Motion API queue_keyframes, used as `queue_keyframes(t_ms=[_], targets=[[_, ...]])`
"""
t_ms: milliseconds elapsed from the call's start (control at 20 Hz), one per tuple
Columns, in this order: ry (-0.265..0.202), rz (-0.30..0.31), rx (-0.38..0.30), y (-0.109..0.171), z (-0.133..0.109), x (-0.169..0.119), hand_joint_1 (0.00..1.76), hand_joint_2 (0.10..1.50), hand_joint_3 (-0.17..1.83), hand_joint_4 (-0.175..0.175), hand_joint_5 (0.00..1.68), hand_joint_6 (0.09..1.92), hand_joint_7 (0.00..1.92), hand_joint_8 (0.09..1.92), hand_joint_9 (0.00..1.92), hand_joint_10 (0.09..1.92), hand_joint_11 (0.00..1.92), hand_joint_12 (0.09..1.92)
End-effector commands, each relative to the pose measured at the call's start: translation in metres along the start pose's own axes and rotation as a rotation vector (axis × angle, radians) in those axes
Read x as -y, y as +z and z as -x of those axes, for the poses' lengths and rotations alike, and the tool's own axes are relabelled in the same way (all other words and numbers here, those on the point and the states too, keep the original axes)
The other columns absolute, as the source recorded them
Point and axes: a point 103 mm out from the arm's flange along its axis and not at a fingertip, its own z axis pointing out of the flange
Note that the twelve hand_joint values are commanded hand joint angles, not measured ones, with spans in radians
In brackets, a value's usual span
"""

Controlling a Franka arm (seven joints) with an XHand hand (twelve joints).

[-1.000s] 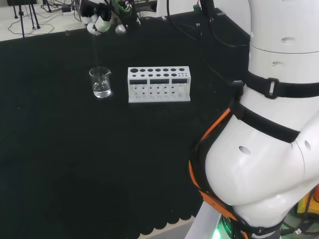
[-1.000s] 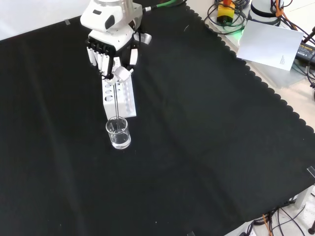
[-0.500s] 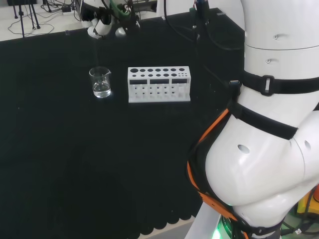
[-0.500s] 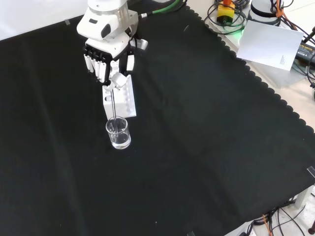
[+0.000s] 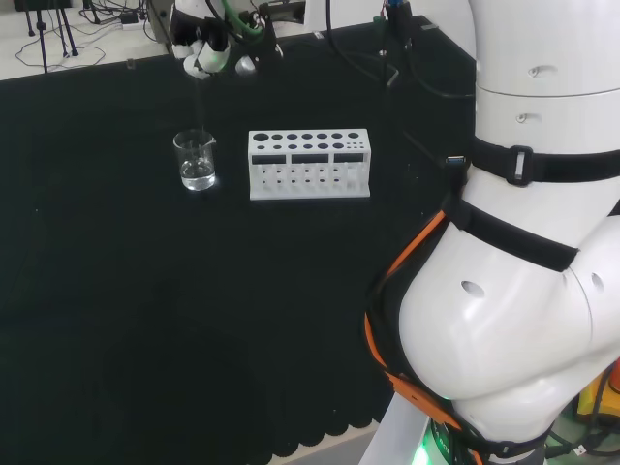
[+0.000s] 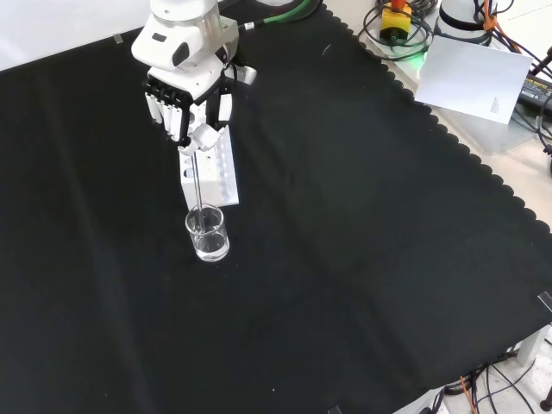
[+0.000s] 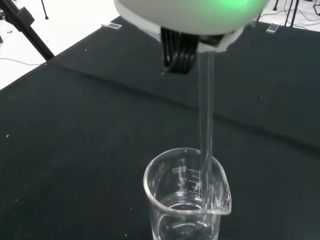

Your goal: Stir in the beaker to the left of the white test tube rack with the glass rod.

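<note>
The glass rod (image 6: 198, 185) is a thin clear stick, hanging nearly upright from the hand (image 6: 185, 95), whose fingers are curled round its upper end; its lower end dips inside the rim of the beaker (image 6: 208, 233), as the wrist view shows; whether the tip reaches the liquid cannot be told. The beaker is small, clear, spouted, with printed graduations and a little clear liquid at the bottom. In the head view it stands toward the bench's far left part, near the white test tube rack (image 5: 309, 164) on its right but apart from it; in the front view the rack lies just behind the beaker, under the hand. Bare black cloth (image 6: 362, 259) spreads wide on the beaker's other sides; the scalloped cloth edge lies well apart; nothing else stands near the rod.
</note>
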Motion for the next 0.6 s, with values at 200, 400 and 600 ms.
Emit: queue_keyframes(t_ms=[200,400,600], targets=[[-0.035,-0.008,-0.008,0.003,-0.030,-0.007,1.32,0.62,0.77,-0.175,1.14,0.70,1.33,0.88,1.68,0.81,1.49,1.04],[-0.044,0.002,-0.009,0.004,-0.032,-0.021,1.32,0.62,0.76,-0.175,1.14,0.70,1.33,0.88,1.68,0.81,1.49,1.04],[-0.027,-0.002,-0.016,0.011,-0.017,-0.030,1.32,0.62,0.76,-0.175,1.14,0.70,1.33,0.88,1.68,0.81,1.49,1.04]])
